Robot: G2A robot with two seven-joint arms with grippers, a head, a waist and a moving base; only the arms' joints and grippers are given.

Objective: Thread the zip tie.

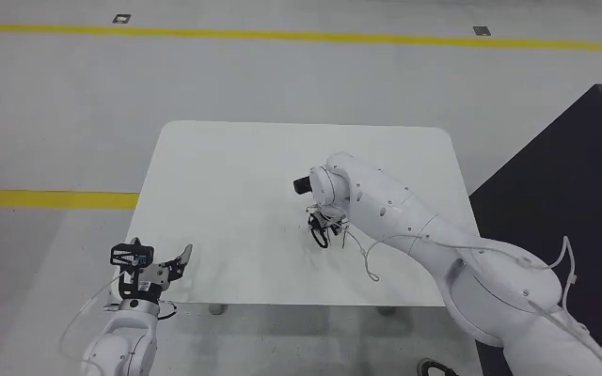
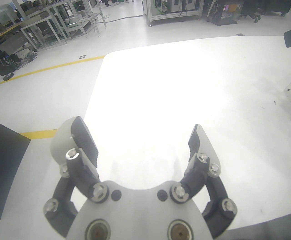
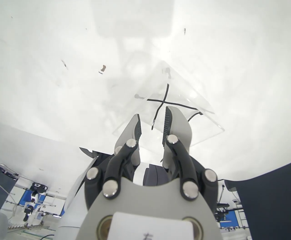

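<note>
Right gripper (image 3: pixel 152 112), jaws narrowly apart, over the zip tie (image 3: pixel 162 101) on a clear sheet (image 3: pixel 204 122) near the centre of the table (image 1: pixel 235 169); left gripper (image 2: pixel 137 121), jaws wide, at 8 o'clock. Risk: off-line closing misses the thin tail.

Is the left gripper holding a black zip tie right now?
No, the left gripper is open, its fingers spread over the white table with nothing between them.

robot lab or workshop hall: wide pale floor (image 1: pixel 282 94), yellow line (image 1: pixel 282 36) (like factory marking), metal racks (image 2: pixel 31 22), machine cabinets (image 2: pixel 172 9), loose cables (image 2: pixel 122 18).
</note>
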